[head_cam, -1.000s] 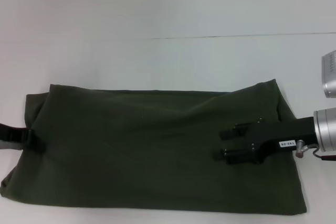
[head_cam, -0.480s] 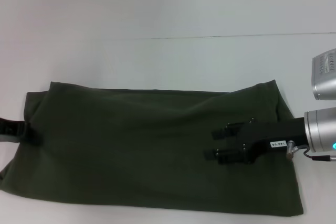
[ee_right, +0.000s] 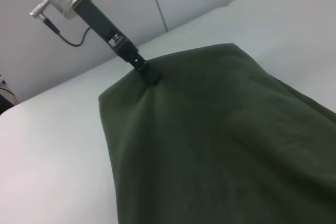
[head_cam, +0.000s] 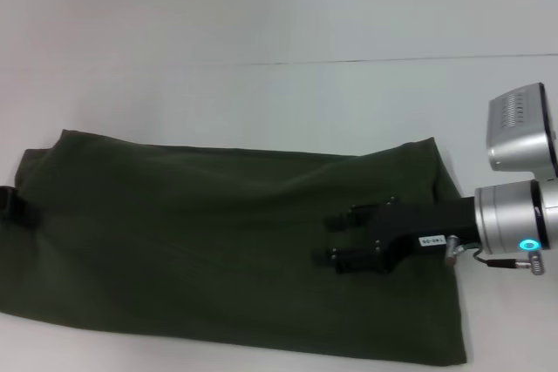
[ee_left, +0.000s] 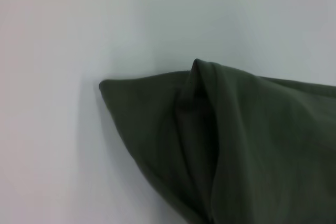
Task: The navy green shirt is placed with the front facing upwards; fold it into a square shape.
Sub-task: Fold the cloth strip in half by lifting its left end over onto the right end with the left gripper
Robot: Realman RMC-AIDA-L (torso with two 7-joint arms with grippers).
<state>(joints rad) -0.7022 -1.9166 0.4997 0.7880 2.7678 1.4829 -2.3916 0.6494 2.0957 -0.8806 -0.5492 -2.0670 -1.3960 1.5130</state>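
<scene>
Right gripper point(head_cam: 336, 240) sits over the navy green shirt point(head_cam: 218, 241) with jaws apart, holding nothing. Left gripper point(ee_right: 149, 73) is pinching the shirt's left edge. Shirt's folded into a wide band on the white table point(head_cam: 279, 102).

Right arm: black two-fingered right gripper point(head_cam: 338, 240) with a white label, silver cylindrical wrist point(head_cam: 510, 219) (glowing cyan ring, thin black cable).
</scene>
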